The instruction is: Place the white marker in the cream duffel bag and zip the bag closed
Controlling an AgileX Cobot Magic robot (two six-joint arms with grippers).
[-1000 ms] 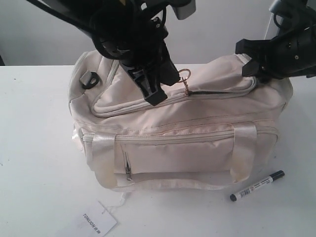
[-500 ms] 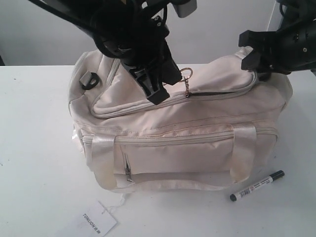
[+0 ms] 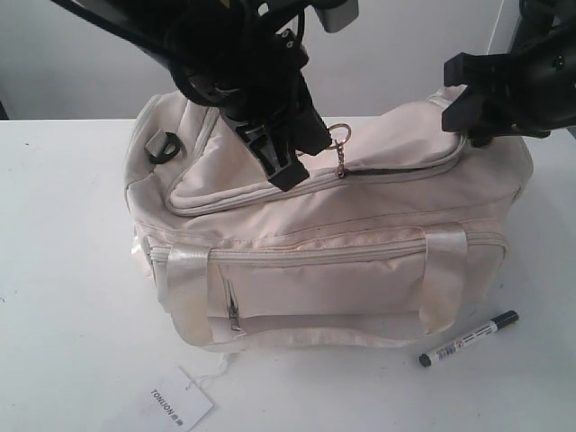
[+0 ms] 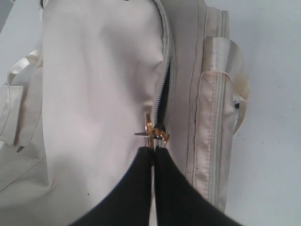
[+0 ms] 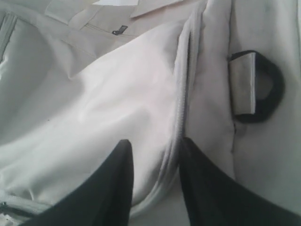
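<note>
At the tips of your left gripper point(image 4: 154, 149) sits the gold ring pull point(image 4: 147, 128) of the cream duffel bag point(image 3: 315, 270). The two black fingers are pressed together on it, and the ring stands upright off the bag's top. Just past those fingertips the top zipper point(image 4: 168, 70) gapes a little, showing a dark slit that runs on toward your right gripper.

Your right gripper point(image 5: 155, 141) is at the other end of the bag's top with its fingers spread. The curved zipper track passes between them and nothing is clamped there; whether the tips touch the fabric you cannot tell. Just beside one finger is a black loop point(image 5: 257, 87) on a fabric tab.

The white marker point(image 3: 468, 339) is outside the bag — it lies flat on the white table point(image 3: 72, 270), well apart from both grippers, down past the bag's front face on your right gripper's side, near the bag's lower corner. A paper tag point(image 3: 175, 405) lies on the table well apart from the left gripper, by the opposite front corner of the bag.
</note>
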